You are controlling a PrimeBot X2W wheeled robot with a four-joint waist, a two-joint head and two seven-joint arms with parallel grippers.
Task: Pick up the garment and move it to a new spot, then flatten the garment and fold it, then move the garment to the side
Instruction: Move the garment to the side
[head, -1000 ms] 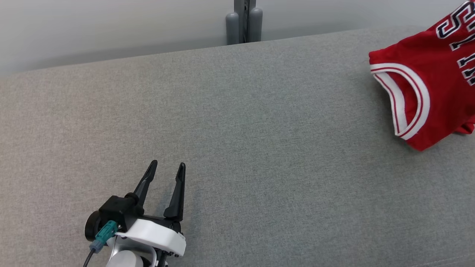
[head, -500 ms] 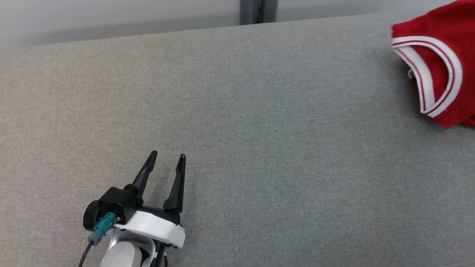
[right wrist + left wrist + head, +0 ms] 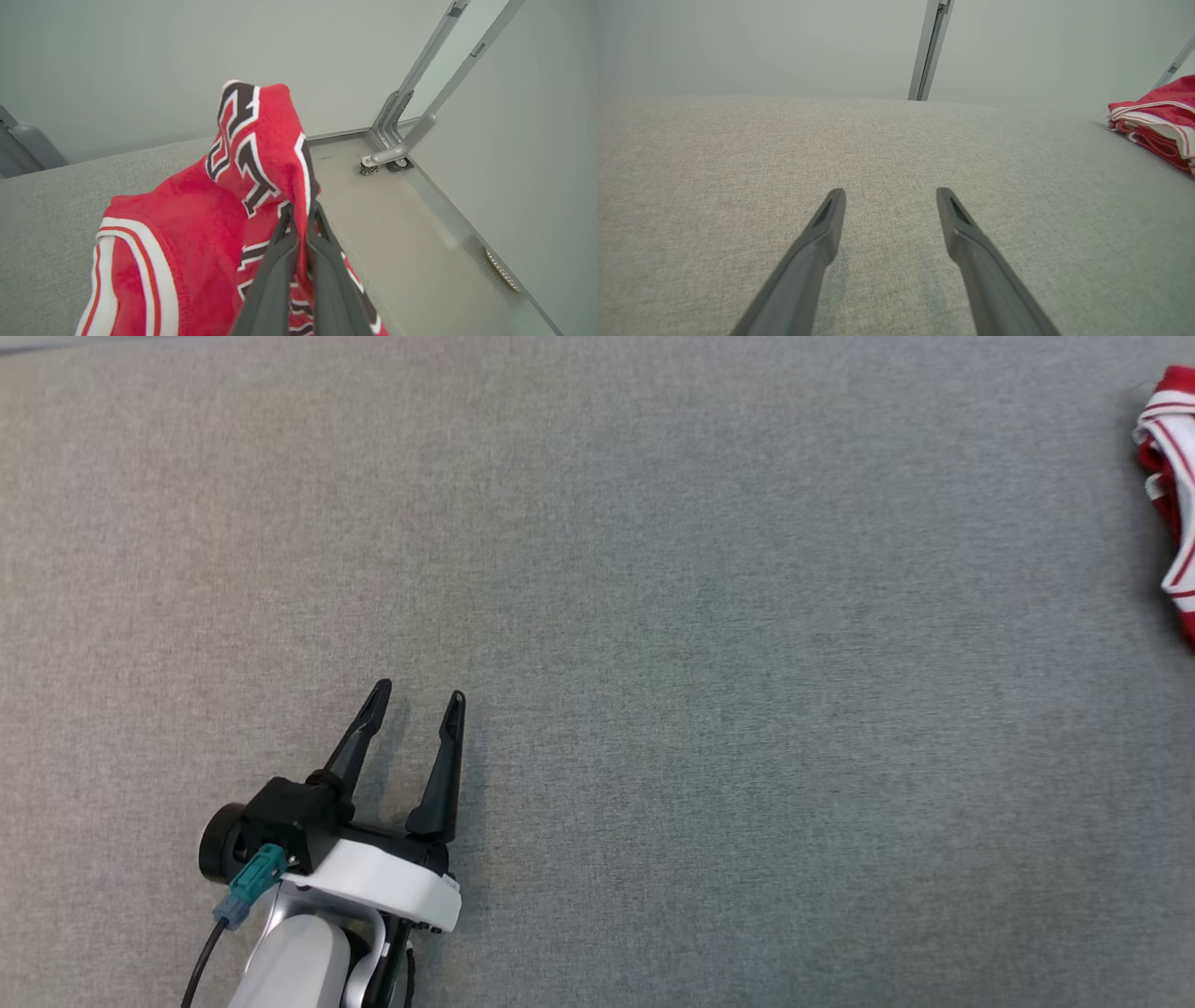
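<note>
The garment is a red jersey with white trim and black-and-white lettering. In the head view only its edge (image 3: pixel 1178 495) shows at the far right of the grey surface (image 3: pixel 653 616). Seen from the right wrist, the garment (image 3: pixel 196 224) hangs bunched, and my right gripper (image 3: pixel 301 210) is shut on a fold of it. My left gripper (image 3: pixel 417 690) rests low over the grey surface at the lower left, open, nothing between its fingers. From the left wrist, the garment (image 3: pixel 1155 121) lies far off to the right of the open left gripper (image 3: pixel 889 196).
Grey padded surface (image 3: pixel 738 154) spreads under both arms. A metal post (image 3: pixel 930 49) rises behind its far edge. Beyond the surface's right end, the right wrist view shows bare floor (image 3: pixel 411 242), a wheeled metal frame leg (image 3: pixel 397 151) and a pale wall (image 3: pixel 537 140).
The head camera has tilted down and turned left, so the wall and post have left its picture and the garment now sits at the right edge. The left gripper stays open and has moved slightly lower.
</note>
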